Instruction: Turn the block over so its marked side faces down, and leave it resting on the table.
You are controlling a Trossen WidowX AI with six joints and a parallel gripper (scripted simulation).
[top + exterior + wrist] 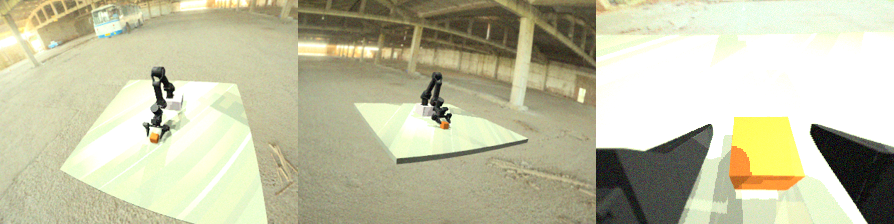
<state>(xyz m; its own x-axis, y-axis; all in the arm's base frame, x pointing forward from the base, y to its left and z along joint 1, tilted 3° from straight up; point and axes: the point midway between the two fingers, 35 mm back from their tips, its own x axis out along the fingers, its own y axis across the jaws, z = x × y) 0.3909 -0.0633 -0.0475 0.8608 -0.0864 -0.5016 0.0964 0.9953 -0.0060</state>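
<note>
An orange block point(154, 137) point(444, 125) point(768, 147) sits on the pale green table point(199, 170) point(404, 150). In the wrist view its upper face looks bright yellow, with a rounded darker orange patch at its left edge that looks like shade. No marked side can be made out on the faces that show; its underside is hidden. My gripper point(155, 136) point(445, 122) point(761, 128) is open. Its black fingers stand on either side of the block, with a gap on both sides in the wrist view.
The arm's pale base box point(174, 103) point(423, 110) stands on the table behind the gripper. The table's near edge point(461, 152) is far in front of the block. Shadows of the arm fall near the block.
</note>
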